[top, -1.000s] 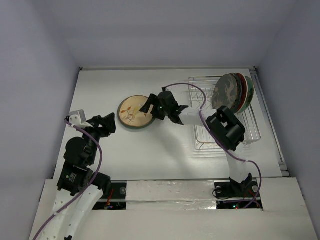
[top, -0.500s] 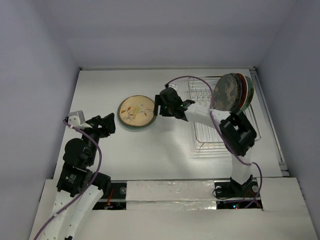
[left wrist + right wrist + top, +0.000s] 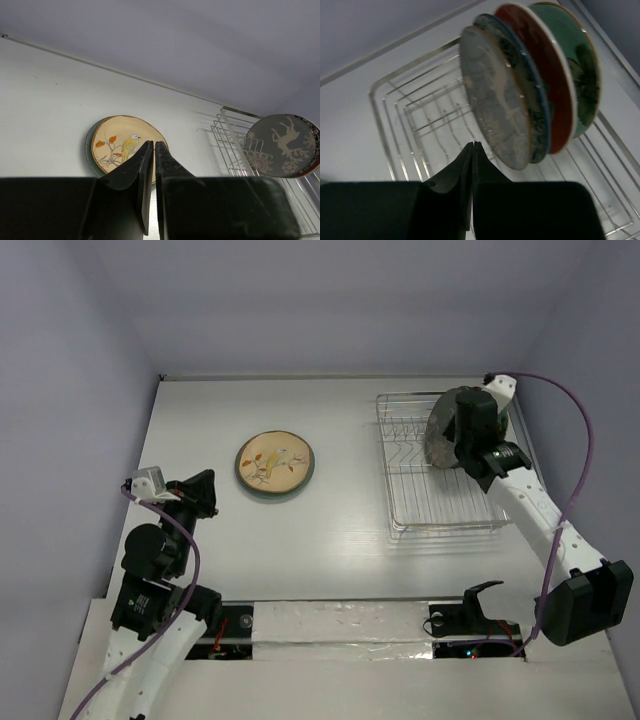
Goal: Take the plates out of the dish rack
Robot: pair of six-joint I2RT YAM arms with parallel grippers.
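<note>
Several plates stand upright at the far right of the silver wire dish rack [image 3: 445,502]: a dark brown patterned plate [image 3: 495,105] in front, then a blue-rimmed plate [image 3: 536,117], a red plate [image 3: 547,75] and a green plate [image 3: 577,65]. My right gripper [image 3: 472,145] is shut and empty. It hangs over the rack [image 3: 415,115], just left of the front plate's lower edge. From above, that gripper [image 3: 462,420] hides part of the stack [image 3: 438,435]. A teal-rimmed bird plate [image 3: 274,463] lies flat on the table. My left gripper [image 3: 151,144] is shut and empty, short of the bird plate [image 3: 112,142].
White walls close in the table [image 3: 330,530] at the back and on both sides. A metal rail [image 3: 545,500] runs along the right edge beside the rack. A purple cable [image 3: 580,455] loops off the right arm. The left arm [image 3: 160,550] stands at the near left.
My right arm has swung from beside the bird plate back over the rack, and its jaws have shut. My left gripper's jaws have also shut. The bird plate has stayed flat on the table.
</note>
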